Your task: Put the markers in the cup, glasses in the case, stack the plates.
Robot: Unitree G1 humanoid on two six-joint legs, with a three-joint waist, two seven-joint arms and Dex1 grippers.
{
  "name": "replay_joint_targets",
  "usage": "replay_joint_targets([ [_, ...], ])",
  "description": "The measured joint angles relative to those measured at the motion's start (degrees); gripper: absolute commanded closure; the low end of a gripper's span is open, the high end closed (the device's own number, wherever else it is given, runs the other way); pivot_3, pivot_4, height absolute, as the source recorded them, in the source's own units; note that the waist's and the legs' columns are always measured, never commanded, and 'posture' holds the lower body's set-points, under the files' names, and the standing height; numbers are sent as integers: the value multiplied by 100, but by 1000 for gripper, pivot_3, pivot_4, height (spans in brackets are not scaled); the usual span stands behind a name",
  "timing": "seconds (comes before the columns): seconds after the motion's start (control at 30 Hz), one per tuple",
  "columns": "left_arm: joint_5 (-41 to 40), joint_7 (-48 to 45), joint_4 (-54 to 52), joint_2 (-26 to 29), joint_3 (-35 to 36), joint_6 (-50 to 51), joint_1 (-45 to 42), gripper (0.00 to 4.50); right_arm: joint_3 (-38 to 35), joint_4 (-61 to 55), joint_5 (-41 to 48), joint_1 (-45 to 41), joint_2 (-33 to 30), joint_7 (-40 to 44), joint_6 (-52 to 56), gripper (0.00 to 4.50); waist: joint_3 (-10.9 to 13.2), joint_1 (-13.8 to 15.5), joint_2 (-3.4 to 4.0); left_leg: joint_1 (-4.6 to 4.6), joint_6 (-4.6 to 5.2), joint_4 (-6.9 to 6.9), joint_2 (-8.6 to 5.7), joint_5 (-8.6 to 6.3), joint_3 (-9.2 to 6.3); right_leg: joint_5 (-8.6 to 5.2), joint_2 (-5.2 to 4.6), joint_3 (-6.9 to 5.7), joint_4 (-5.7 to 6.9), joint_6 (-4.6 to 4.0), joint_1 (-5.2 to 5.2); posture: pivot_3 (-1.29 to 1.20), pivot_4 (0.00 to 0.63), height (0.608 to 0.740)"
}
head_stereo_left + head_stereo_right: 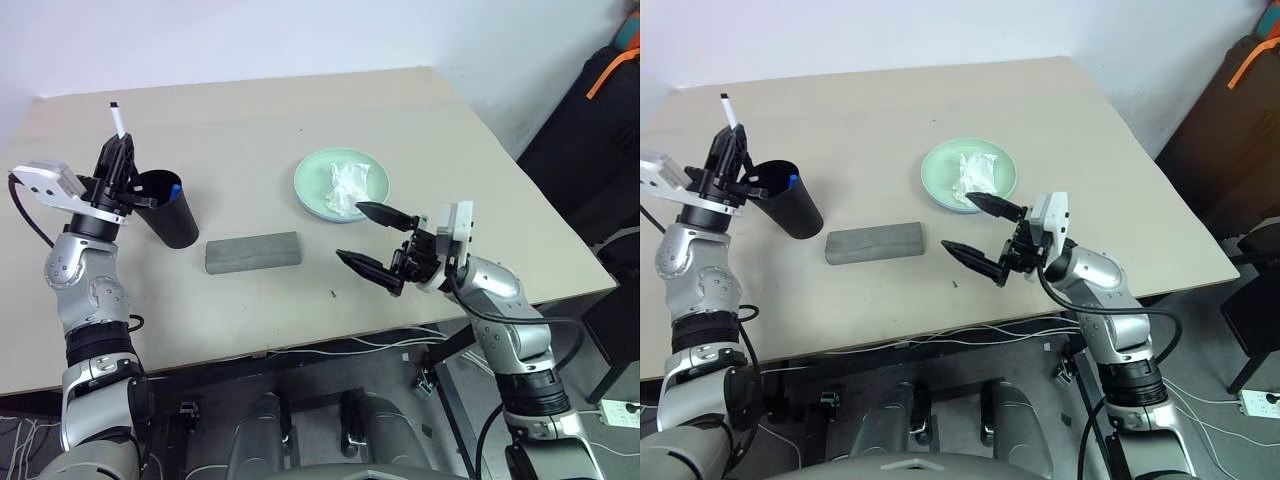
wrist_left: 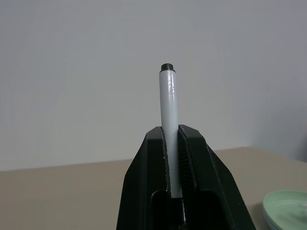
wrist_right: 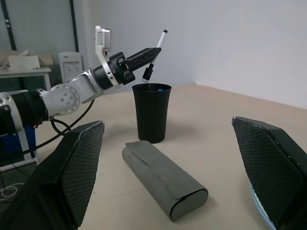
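1. The left fingers are clamped on a white marker, held just above the rim of the black cup at the counter's left side.
2. The marker sits between the two pads, its lower part pinched and its upper part sticking out past the fingertips; the left wrist view shows the white barrel running straight along the fingers to a dark end.
3. Its long axis is steep, leaning slightly away from upright, dark tip up; in the right wrist view a dark lower end hangs just over the cup's mouth.
4. A blue cap shows inside the cup, against the rim.
5. The cup stands upright on the counter, wider end up.
6. The grey case lies flat and shut, just beside the cup, its long axis running across the counter.
7. The right fingers stand wide apart, holding nothing, pointing towards the case and cup from the right.
8. A mint green plate lies just beyond the right fingers, with crumpled white tissue on it.
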Motion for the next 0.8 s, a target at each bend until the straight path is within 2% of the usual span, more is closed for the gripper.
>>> replay_joint_targets([
  [0.8, 224, 73, 263, -8, -124, -200, -13, 4489, -4, -4, -65, 21, -18, -27, -59, 0, 0, -1, 0, 0, 0, 1, 0, 0, 0, 0, -1, 0, 3, 0, 0, 0, 150, 740],
])
